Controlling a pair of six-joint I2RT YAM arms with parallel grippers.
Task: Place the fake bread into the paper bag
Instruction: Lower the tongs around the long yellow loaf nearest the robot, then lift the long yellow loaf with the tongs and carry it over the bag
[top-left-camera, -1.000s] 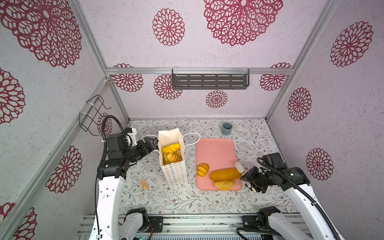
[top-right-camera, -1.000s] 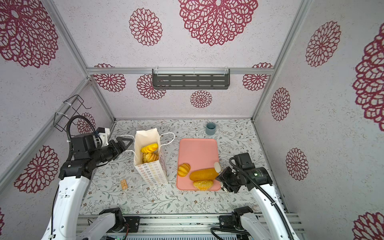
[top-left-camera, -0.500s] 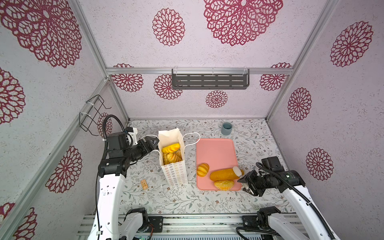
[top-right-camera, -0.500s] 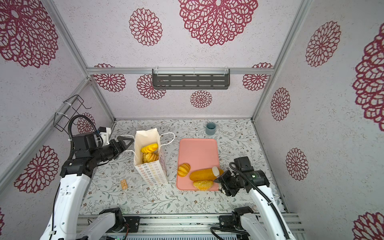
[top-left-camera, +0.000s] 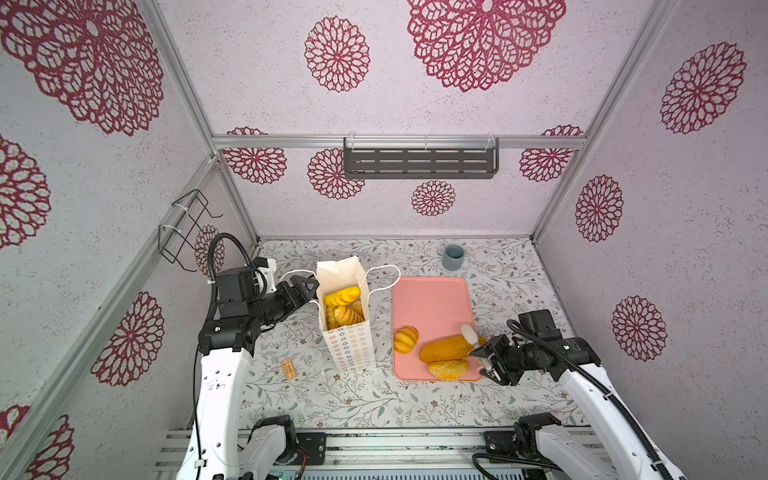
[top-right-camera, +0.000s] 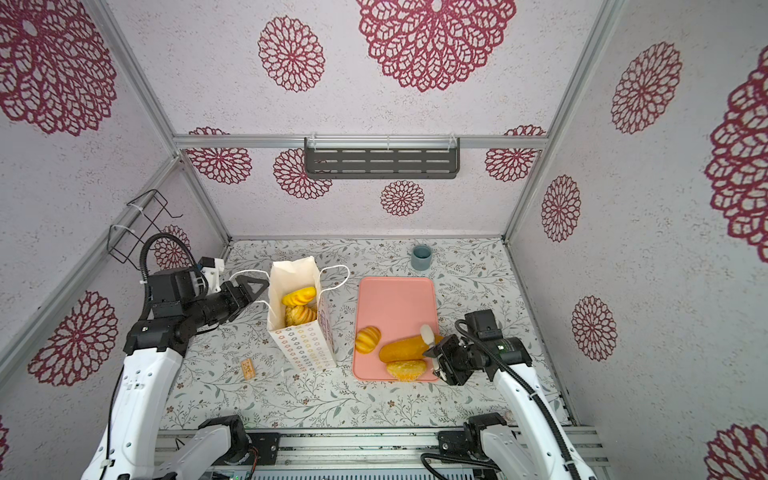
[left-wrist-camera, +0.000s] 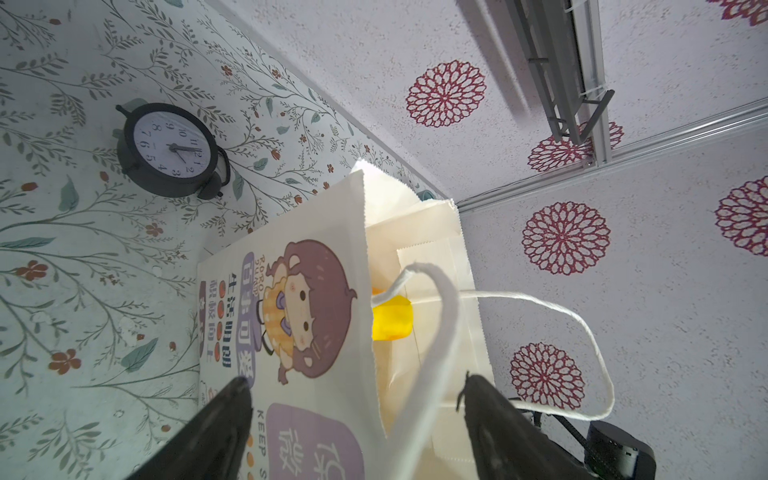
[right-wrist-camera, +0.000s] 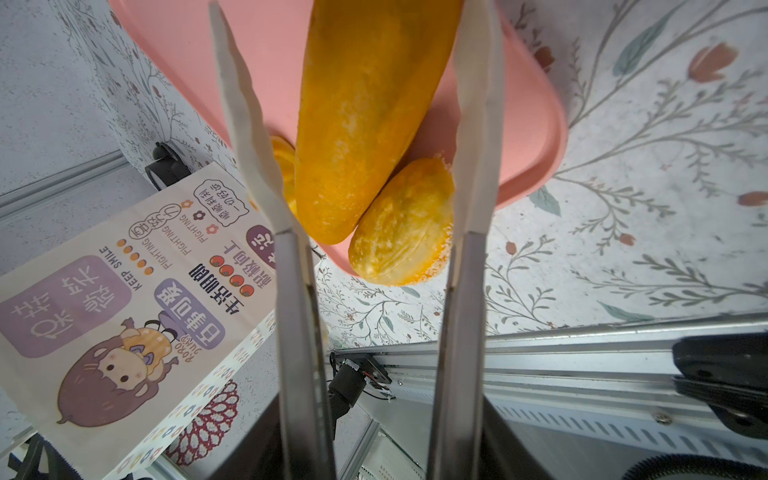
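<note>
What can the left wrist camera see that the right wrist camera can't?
Only the left wrist view: a yellow bun inside the paper bag, its white cord handle, and the left claw, open. Only the right wrist view: the pink tray, a long loaf lying between the fingers of the right claw, which is open, and an oval bun beside the loaf. Both: a black clock, the paper bag with the cartoon girl, and the flowery table.

long loaf (right-wrist-camera: 361, 124): end cut off | paper bag (top-left-camera: 351, 353): bottom hidden
</note>
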